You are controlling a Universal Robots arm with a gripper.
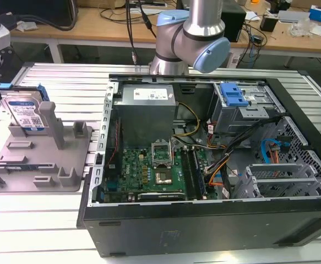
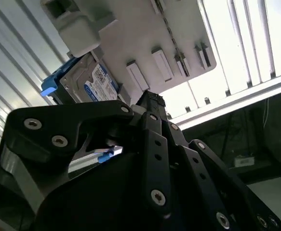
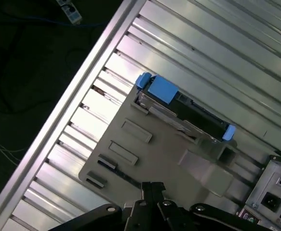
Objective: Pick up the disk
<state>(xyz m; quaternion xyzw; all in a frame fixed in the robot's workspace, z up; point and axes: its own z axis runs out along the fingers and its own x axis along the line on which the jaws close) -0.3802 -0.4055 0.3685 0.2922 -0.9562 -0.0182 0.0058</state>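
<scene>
The disk (image 1: pixel 25 112) stood upright on its edge in the grey slotted holder tray (image 1: pixel 42 168), in the upper left of the exterior view, leaning against one of the tray's posts with its blue-and-white label facing the camera. The tray lay on the ribbed metal table (image 1: pixel 66 82), just beside the open computer case (image 1: pixel 215 220) that took up the middle and right of that frame, where the grey power supply box (image 1: pixel 146 107) sat at the case's upper left.

In the first wrist view the gripper (image 3: pixel 153 186) hung above the near edge of the tray (image 3: pixel 130 159). Its black fingertips were drawn together and gripped nothing. The disk (image 3: pixel 191 114) appeared edge-on with its blue rails at both ends, well apart from the tips. In the second wrist view the disk (image 2: pixel 94 84) lay just beyond the closed gripper (image 2: pixel 150 98), untouched.
</scene>
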